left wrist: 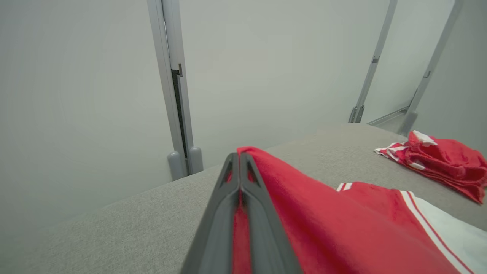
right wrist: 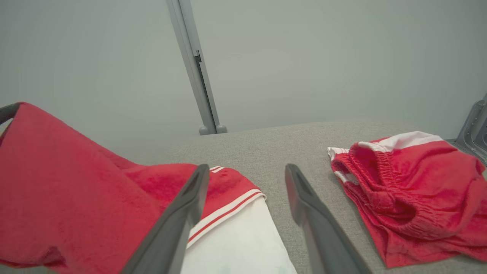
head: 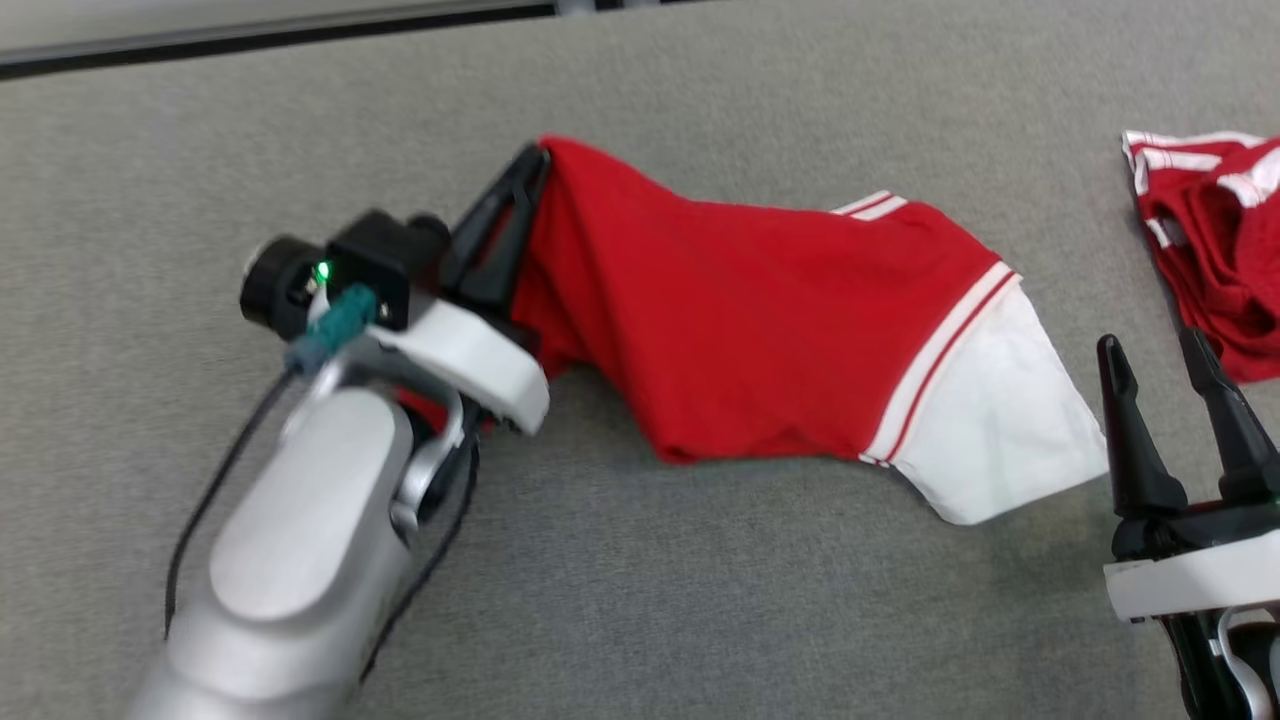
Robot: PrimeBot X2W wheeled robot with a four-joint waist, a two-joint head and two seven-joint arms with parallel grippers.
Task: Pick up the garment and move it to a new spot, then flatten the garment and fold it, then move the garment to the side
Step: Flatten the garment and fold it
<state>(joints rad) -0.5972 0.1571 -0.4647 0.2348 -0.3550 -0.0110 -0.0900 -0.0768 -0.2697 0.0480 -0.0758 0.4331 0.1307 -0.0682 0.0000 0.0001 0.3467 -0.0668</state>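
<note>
No text, label, brand, number or sign can be read.

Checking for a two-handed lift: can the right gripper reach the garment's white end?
Probably yes: the right gripper stands open beside the white end of the garment, nothing lying between them.

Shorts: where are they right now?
In the head view the shorts lie crumpled on the table's right side, apart from the garment, just ahead of the open right tool.
</note>
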